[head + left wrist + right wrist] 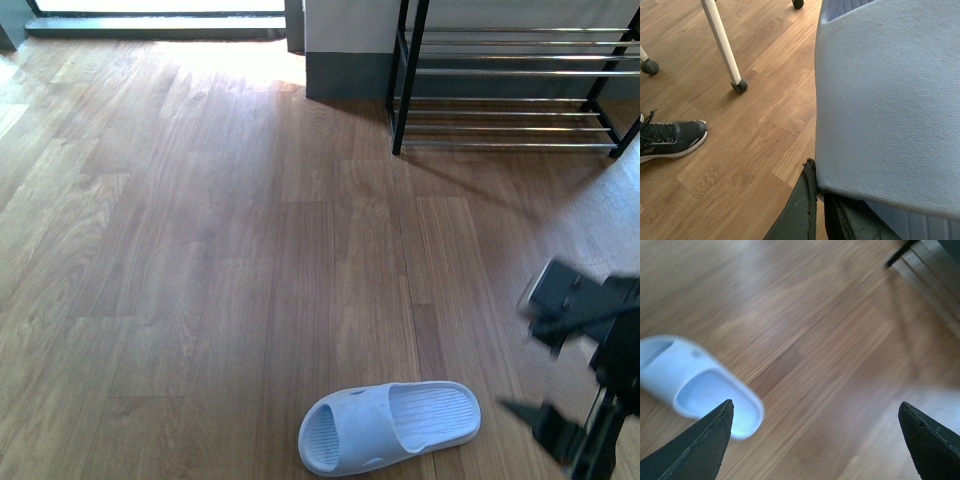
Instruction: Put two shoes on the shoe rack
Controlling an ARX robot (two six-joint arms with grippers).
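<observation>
While the right gripper (548,358) hangs wide open at 4 o'clock, near the pale blue slide (390,425) flat at 6 o'clock, it may push that slide away instead of pinching it. The left gripper (820,192) clamps a second slide (890,100) only by its edge, so I think it could slip out before the shoe rack (510,70), far at 1 o'clock.

Warm brown wood-plank floor (200,250), sunlit at the far end. Lying sole-down near the front: pale blue open-toe rubber slide (390,427). Standing far right: black metal-framed shoe rack with chrome rods (505,75). Elsewhere: black white-soled sneaker (670,140), white castored leg (722,45).
</observation>
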